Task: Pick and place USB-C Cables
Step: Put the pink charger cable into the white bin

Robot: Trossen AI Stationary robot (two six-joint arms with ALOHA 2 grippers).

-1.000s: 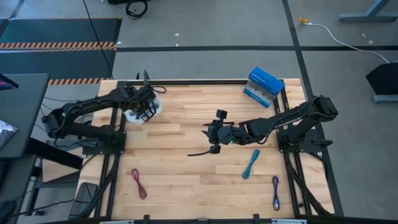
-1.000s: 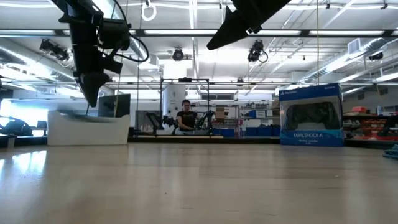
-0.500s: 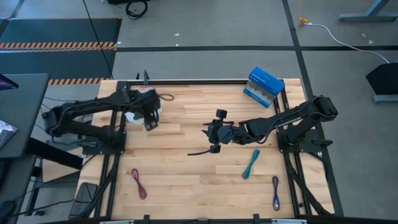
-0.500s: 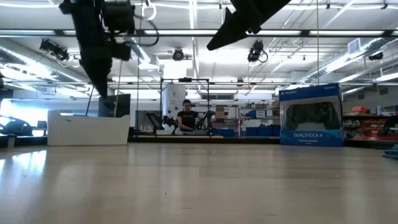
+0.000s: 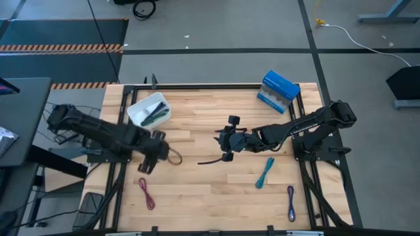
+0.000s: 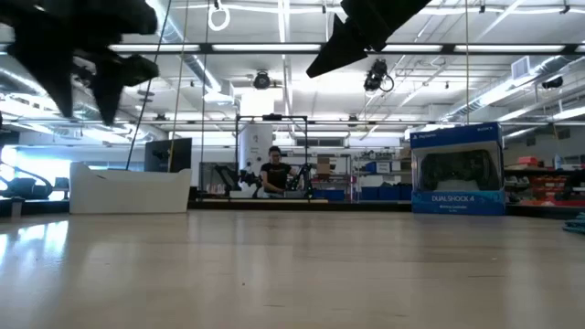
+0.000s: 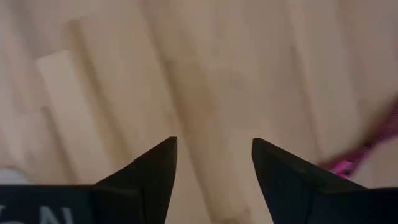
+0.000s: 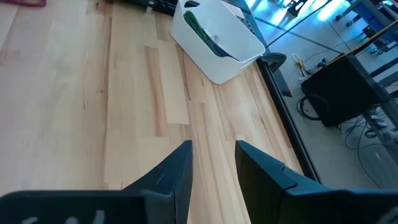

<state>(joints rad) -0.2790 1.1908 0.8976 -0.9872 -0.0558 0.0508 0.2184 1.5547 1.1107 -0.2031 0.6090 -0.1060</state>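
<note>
My left gripper (image 5: 145, 163) is open and hangs above bare wood between the white tray (image 5: 149, 109) and a magenta cable (image 5: 146, 193). That cable's end shows at the edge of the left wrist view (image 7: 356, 162), beside the gripper (image 7: 214, 152). Green cables (image 8: 200, 25) lie inside the tray (image 8: 231, 55). A teal cable (image 5: 264, 172) and a purple cable (image 5: 290, 202) lie flat on the table near the right arm's base. My right gripper (image 5: 224, 141) waits open above the table's middle, holding nothing (image 8: 214, 152).
A blue and white box (image 5: 279, 90) stands at the far right corner and also shows in the low view (image 6: 457, 169). Black frame rails run along the table's left and right edges. A person sits far off in the room behind the table (image 6: 272, 172).
My left gripper has left its place over the white tray and swung fast toward the table's near edge, toward the magenta cable. The tray is now uncovered in the high view. The right arm has kept still.
</note>
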